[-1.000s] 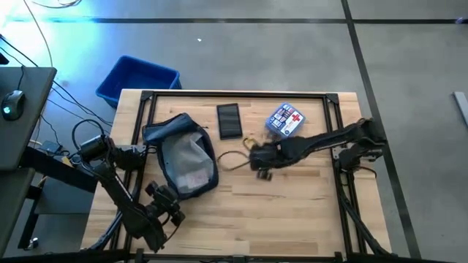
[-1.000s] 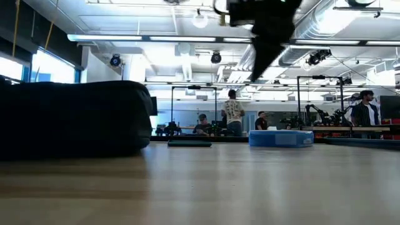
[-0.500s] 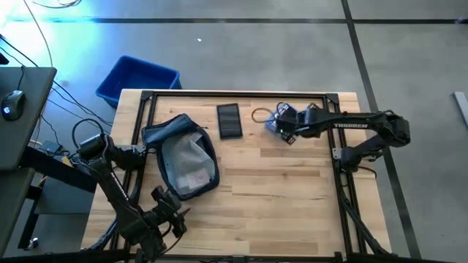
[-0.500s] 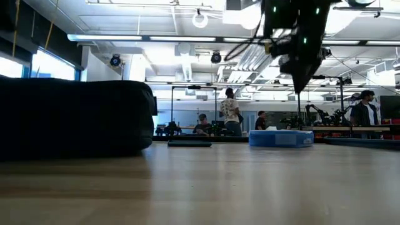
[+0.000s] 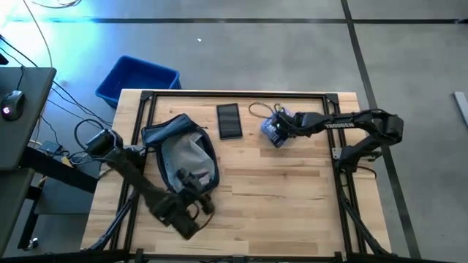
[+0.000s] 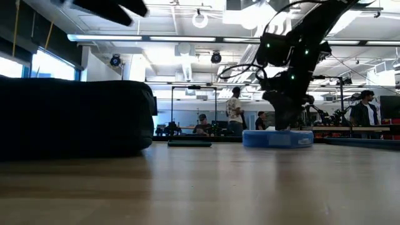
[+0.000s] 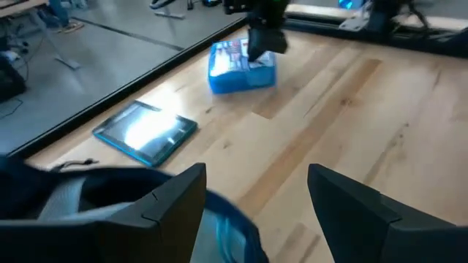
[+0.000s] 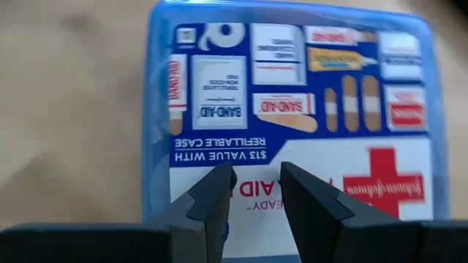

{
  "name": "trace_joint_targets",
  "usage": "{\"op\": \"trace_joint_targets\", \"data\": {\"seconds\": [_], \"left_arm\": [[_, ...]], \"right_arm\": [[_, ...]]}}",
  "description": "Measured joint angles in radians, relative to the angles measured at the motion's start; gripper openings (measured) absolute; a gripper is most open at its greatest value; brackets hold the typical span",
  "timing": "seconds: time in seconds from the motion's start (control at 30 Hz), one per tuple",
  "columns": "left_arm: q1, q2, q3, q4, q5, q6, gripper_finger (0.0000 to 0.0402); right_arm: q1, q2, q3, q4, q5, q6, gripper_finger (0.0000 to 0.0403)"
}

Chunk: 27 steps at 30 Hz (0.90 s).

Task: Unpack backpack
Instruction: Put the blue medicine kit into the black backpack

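The dark backpack (image 5: 179, 150) lies on the table's left half with its mouth open and grey lining showing. My left gripper (image 7: 256, 179) hangs open in the air over the backpack's near right end (image 5: 196, 186), pointing toward the far right. My right gripper (image 5: 281, 128) points down at the blue first-aid case (image 8: 292, 88), its tips a narrow gap apart (image 8: 256, 183). A thin brown cable loop (image 5: 257, 109) sticks out beside it. Whether the tips touch the case (image 6: 278, 139) I cannot tell. My right gripper holds nothing; the loop of its own thin cable stands in the air beside the gripper, clear of the table. The right wrist view shows no cable in the narrow gap between the tips.
A dark flat tablet (image 5: 229, 120) lies at the far edge between backpack and case. A bright blue bin (image 5: 137, 79) stands on the floor beyond the table's far left corner. Bare wood stretches across the near right half. People stand in the room behind.
My left gripper has swung from the near left edge toward the right and up, to the backpack's near end, turning as it went. My right gripper has moved from the table's middle to the far right and come down over the first-aid case.
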Motion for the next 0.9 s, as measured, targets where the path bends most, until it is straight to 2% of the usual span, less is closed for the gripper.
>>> {"op": "trace_joint_targets", "data": {"seconds": [0.07,0.23,0.4,0.5,0.6,0.73,0.9], "left_arm": [[0.034,0.000,0.000,0.104,0.037,0.132,0.0217],[0.076,0.036,0.001,0.375,0.178,0.434,0.0217],[0.097,0.147,0.000,0.610,0.372,0.707,0.0217],[0.116,0.228,-0.001,0.681,0.422,0.795,0.0211],[0.140,0.278,-0.001,0.663,0.416,0.821,0.0200],[0.174,0.290,-0.001,0.565,0.416,0.757,0.0185],[0.212,0.290,-0.001,0.515,0.438,0.714,0.0166]], "right_arm": [[0.083,-0.002,0.020,-0.002,-0.053,0.025,0.0110],[0.264,-0.017,0.120,0.015,-0.103,0.034,0.0110],[0.303,-0.039,0.211,-0.085,-0.114,-0.001,0.0110],[0.234,-0.055,0.225,-0.139,-0.117,-0.038,0.0111],[0.114,-0.051,0.199,-0.146,-0.205,-0.089,0.0111],[-0.081,-0.041,0.124,-0.061,-0.435,-0.140,0.0128],[-0.266,-0.003,-0.008,0.131,-0.801,-0.144,0.0198]]}}
